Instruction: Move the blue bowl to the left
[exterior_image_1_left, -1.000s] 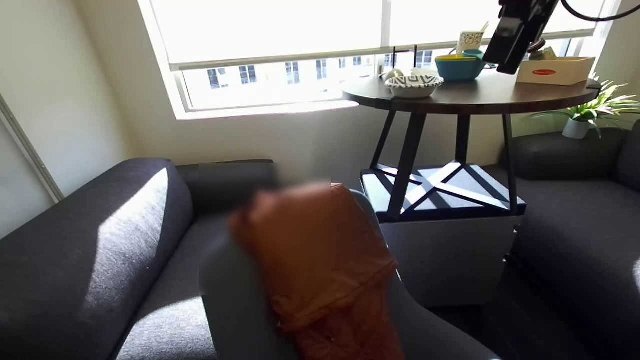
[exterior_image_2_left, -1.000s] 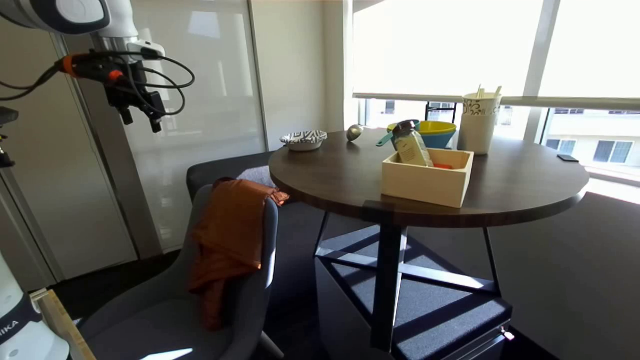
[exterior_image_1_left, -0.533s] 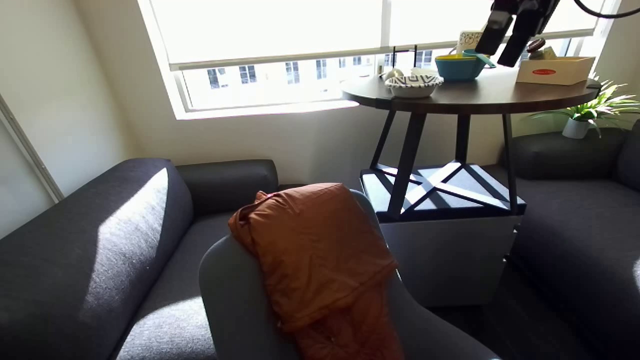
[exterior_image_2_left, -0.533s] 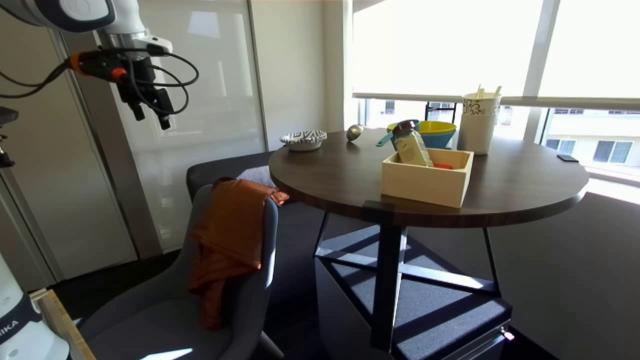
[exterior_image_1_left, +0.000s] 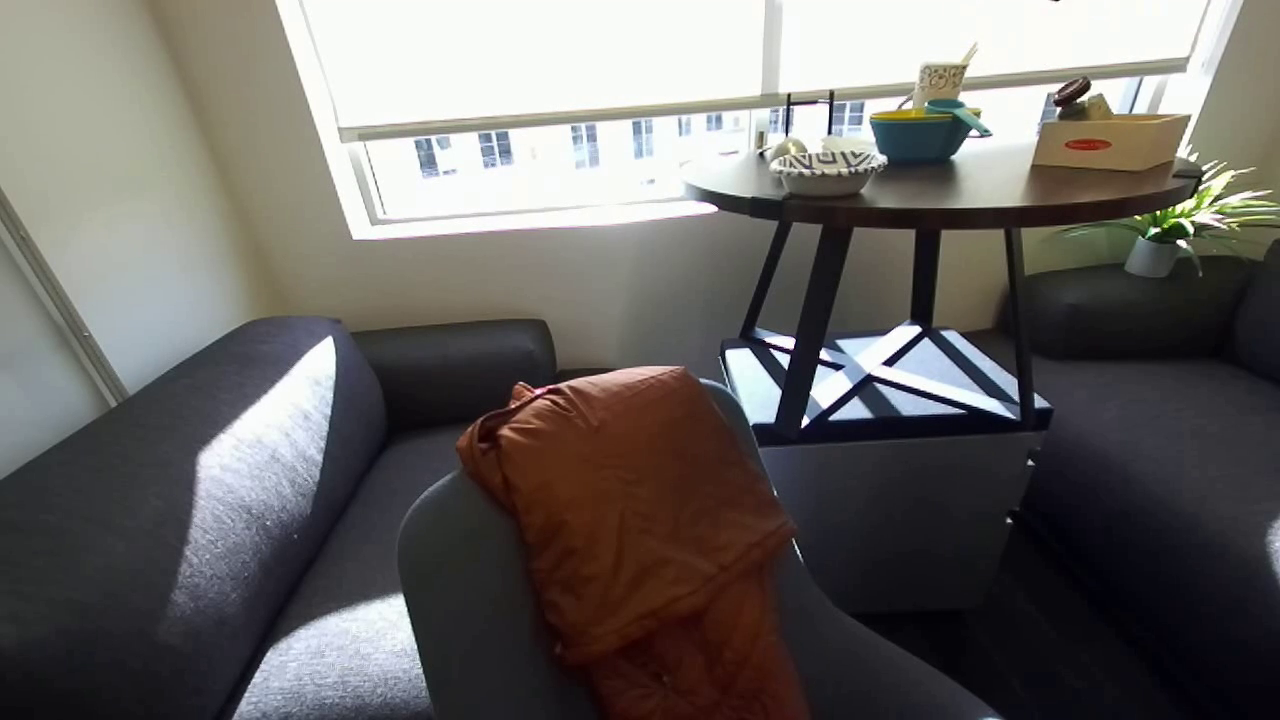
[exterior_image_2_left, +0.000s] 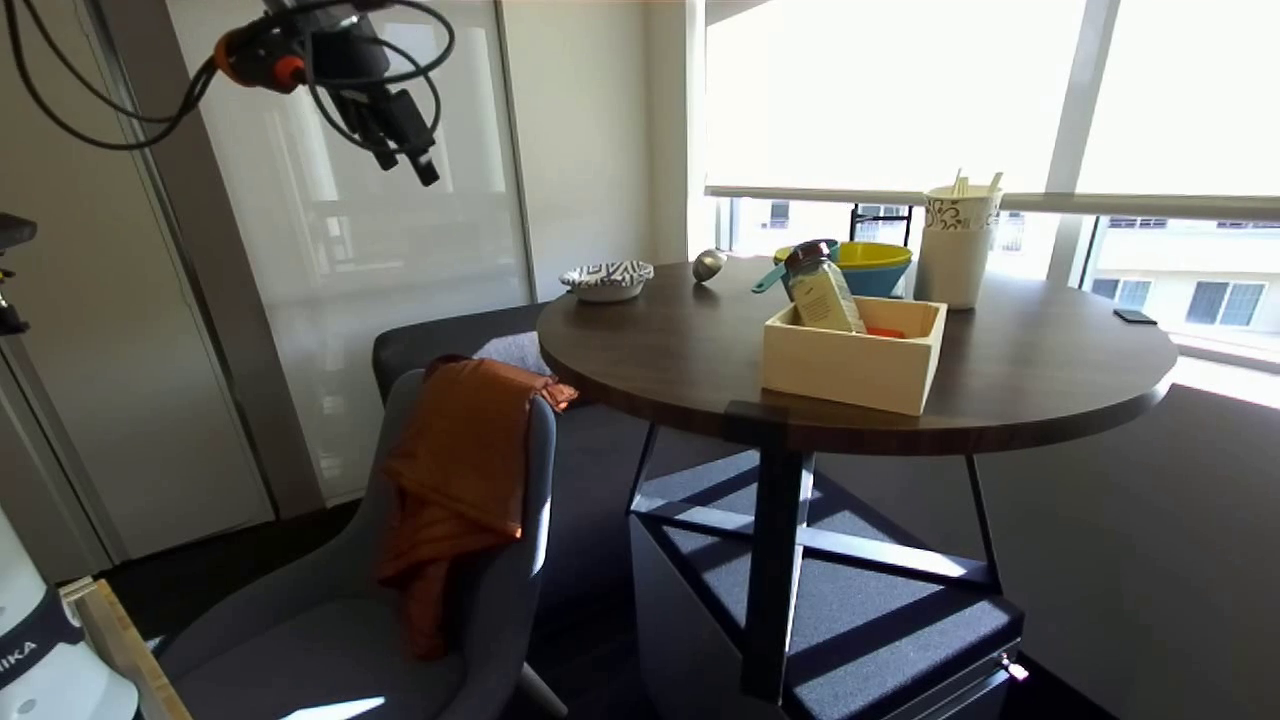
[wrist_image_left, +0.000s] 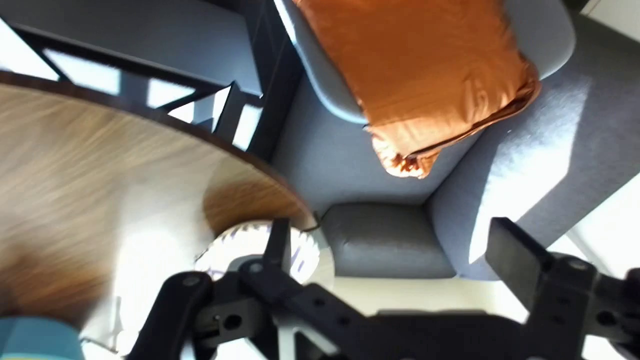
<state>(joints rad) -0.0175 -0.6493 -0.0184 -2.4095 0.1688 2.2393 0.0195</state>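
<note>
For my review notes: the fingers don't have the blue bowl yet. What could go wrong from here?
1. The wide-apart fingers could snag the teal handle jutting beyond the blue bowl, tipping it.
2. The patterned bowl lies to the left in both exterior views; a leftward move might push it over the nearby table edge.
3. The tall white cup stands close to the blue bowl, so the fingers might knock it.
</note>
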